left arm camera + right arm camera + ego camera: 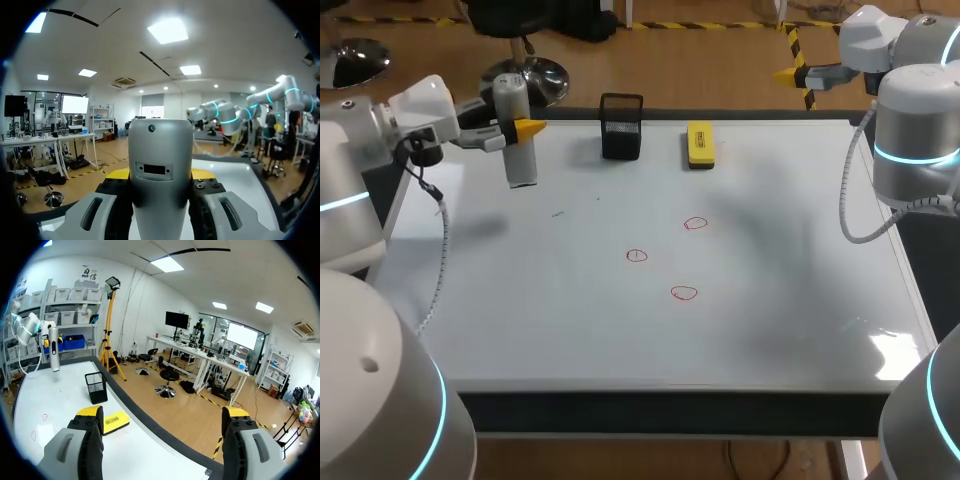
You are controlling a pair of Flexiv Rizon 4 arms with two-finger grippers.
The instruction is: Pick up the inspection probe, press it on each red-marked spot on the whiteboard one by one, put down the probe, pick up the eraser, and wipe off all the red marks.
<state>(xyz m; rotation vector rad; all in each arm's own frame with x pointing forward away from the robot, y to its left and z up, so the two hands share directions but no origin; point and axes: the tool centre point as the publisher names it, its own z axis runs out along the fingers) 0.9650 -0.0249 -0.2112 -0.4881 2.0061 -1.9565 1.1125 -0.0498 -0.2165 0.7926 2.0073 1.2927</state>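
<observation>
Our L gripper (525,130) is clamped on the inspection probe (517,140) — fingers on either side of its grey body, probe upright over the back-left part of the whiteboard (540,320); whether its lower end touches the surface, we can't tell. Our R gripper (162,415) hangs past the board's back-right corner, fingers wide apart, nothing btwn them. Three red marks (683,293) sit mid-board, well apart from the probe. The yellow eraser (700,144) lies near the back edge, beside a black mesh cup (621,127).
</observation>
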